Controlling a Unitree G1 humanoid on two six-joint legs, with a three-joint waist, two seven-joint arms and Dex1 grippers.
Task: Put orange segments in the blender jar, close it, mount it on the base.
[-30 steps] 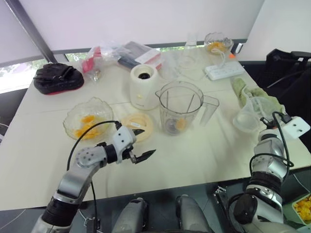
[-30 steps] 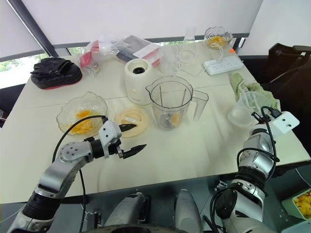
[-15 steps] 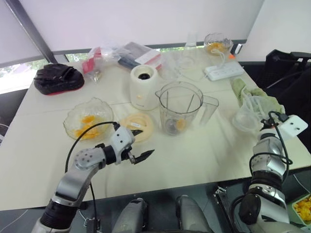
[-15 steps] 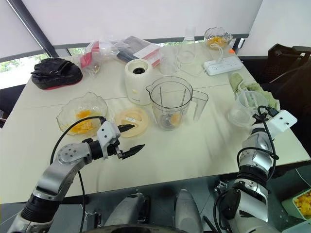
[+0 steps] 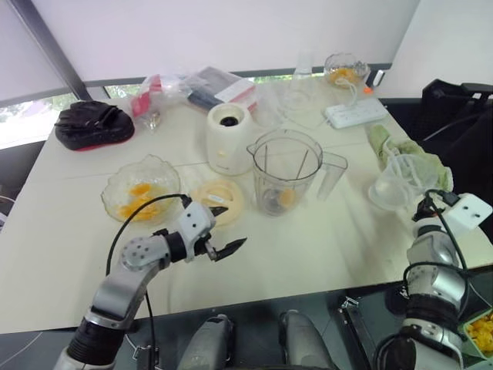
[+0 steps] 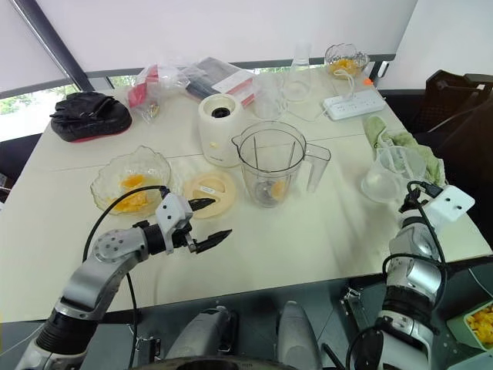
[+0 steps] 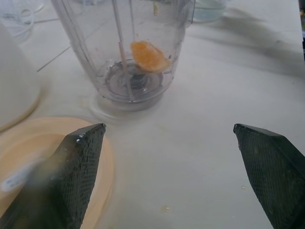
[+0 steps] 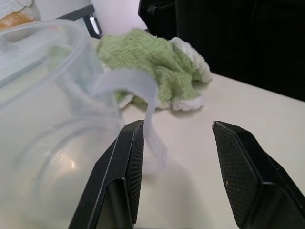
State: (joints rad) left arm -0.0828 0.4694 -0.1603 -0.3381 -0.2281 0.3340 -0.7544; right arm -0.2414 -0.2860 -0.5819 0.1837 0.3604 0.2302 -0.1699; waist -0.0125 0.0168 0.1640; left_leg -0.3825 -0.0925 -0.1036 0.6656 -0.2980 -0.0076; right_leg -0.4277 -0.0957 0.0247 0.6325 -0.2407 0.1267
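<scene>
Left arm [image 5: 115, 293]: silver-grey metal links, round joint discs, black wrist collar.
Left wrist housing [image 5: 196, 221]: white, boxy.
Left cable [image 5: 154, 199]: single black cable, looped free of the arm.
Left gripper [image 5: 235, 225]: two black tapered fingers, cross-hatched inner faces.
Right arm [image 5: 435, 266]: silver-grey ribbed segments.
Right cable [image 6: 439, 245]: black wiring wound about the forearm.
Right wrist housing [image 5: 468, 208]: white rectangular block.
Right gripper [image 8: 177, 125]: two black fingers, fine grid texture.

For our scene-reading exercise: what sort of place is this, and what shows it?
Likely an office or lab set up for kitchen trials: a plain white table by a window blind, holding a blender jar, its base and a power strip.
</scene>
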